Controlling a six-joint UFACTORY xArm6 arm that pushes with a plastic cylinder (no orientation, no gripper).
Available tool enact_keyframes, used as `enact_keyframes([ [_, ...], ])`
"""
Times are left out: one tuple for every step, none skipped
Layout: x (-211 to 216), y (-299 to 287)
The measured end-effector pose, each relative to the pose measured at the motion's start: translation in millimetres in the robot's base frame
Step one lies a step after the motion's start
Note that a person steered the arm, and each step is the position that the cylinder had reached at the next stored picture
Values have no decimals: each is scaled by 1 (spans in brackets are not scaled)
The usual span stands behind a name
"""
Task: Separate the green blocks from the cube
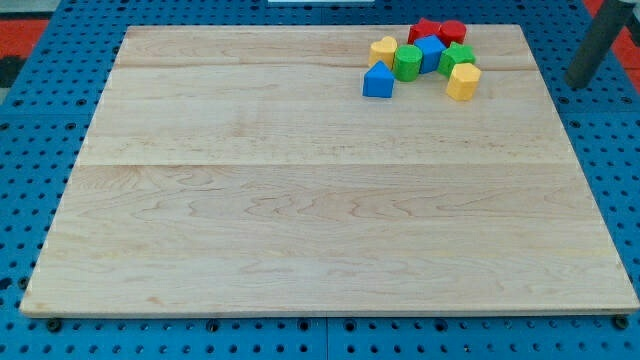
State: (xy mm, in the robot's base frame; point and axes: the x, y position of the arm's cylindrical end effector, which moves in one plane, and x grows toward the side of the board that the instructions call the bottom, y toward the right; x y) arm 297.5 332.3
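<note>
Eight small blocks sit bunched near the top right of the wooden counter [300, 220], and you will find no brand, label or writing anywhere on them or on the board. At the back of the bunch stand a red block [424, 29] and a red cylinder [452, 31], both partly hidden by what lies in front; the first one's shape is hard to make out. The blue cube [431, 52] sits in the middle, its lower part covered by its neighbours. The green cylinder [407, 62] touches the cube on the view's left, and the green block [457, 57], shaped like a star, touches it on the view's right. A yellow block [383, 49] leans against the green cylinder from the left, a blue house-shaped block [378, 81] stands just below it, and a second yellow block [463, 81] sits just below the green block.

Your tool is a plain dark rod with nothing to open or hold; it enters at the top right corner, cut off by the frame. My tip [579, 83] hangs off the counter's right edge over the blue pegboard [620, 150], well apart from every block.
</note>
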Motion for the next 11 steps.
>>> enact_keyframes([
  [-32, -12],
  [-40, -85],
  [-45, -110],
  [-22, -140],
  [-20, -160],
  [-19, -149],
  [-22, -126],
  [-34, -157],
  [-41, -201],
  [-54, -243],
  [-36, -243],
])
